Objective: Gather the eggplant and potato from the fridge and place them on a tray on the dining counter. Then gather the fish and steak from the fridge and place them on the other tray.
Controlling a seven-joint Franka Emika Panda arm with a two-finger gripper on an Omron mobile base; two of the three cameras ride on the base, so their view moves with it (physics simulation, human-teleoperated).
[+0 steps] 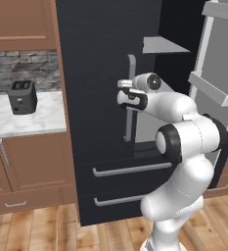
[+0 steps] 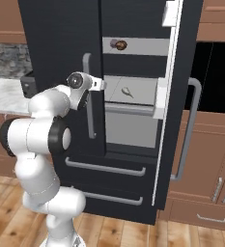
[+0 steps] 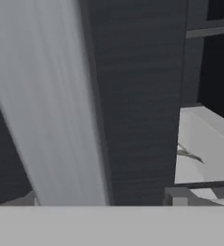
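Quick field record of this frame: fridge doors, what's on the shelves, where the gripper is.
fridge: black, right door swung open, left door closed
drawers: two, both shut, silver bar handles
fish: lying on the middle shelf inside
upper shelf item: small brown round thing, too small to name
gripper: at the left door's silver handle, beside the open compartment; finger state not readable
toaster: black, on the wall counter left of the fridge
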